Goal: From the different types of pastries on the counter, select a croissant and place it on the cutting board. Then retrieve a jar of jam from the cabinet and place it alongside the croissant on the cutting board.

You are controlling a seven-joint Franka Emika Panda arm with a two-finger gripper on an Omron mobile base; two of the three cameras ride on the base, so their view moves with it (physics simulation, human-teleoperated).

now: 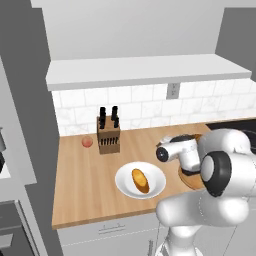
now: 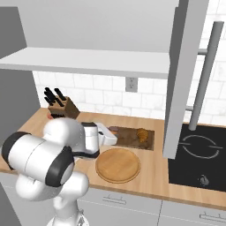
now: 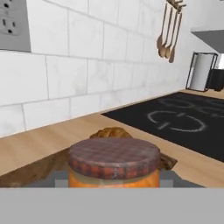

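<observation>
Hand view: end effector (image 3: 114, 181) around jam jar (image 3: 113, 162)

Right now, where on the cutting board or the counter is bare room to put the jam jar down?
The cutting board is bare only in its middle; its right end holds the croissant. The round wooden board in front is free. Bare counter lies between the knife block and the white plate. The jam jar sits close before the croissant.

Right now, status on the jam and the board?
Gripper over the cutting board, jaws hidden. Jam jar right at the fingertips, grip unconfirmed. Croissant on the board beyond it. Nothing blocking.
</observation>
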